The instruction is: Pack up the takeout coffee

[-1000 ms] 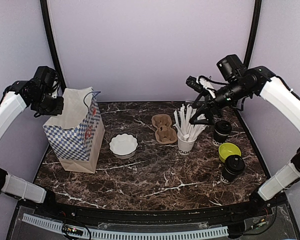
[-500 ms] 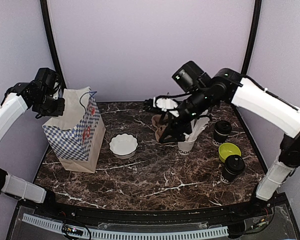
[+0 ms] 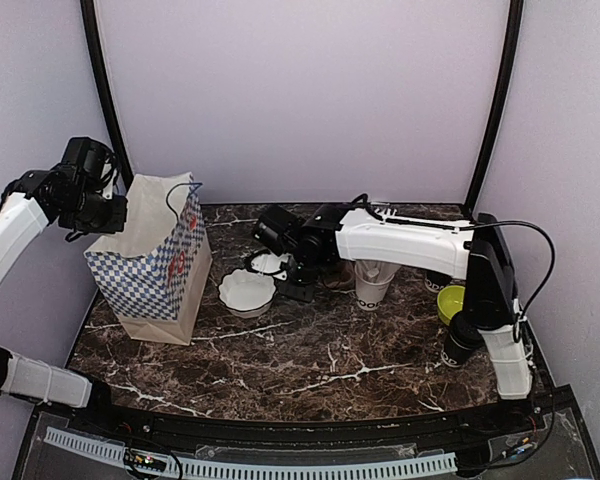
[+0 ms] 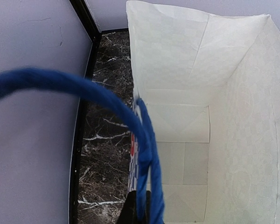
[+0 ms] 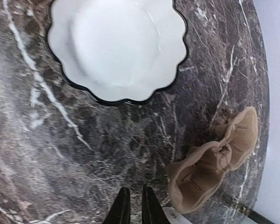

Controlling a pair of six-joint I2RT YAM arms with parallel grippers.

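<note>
**Bag held open, coffee still waiting**

A lidded black coffee cup [image 3: 460, 345] stands near right, just beside the lime-green bowl [image 3: 450, 300]. The right gripper [image 5: 135, 192], fingers narrow and empty, hovers between the white scalloped bowl [image 5: 116, 46] and the cardboard cup carrier [image 5: 210, 163]. Farther left, the left gripper [image 4: 140, 212] pinches the blue handle [image 4: 107, 100], likely to hold the checked paper bag [image 3: 150, 270] open for loading.

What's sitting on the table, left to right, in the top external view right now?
checkered paper bag → white scalloped bowl → white paper cup → lidded black coffee cup. The green bowl overlaps that coffee cup in the order, so it is left out.
</note>
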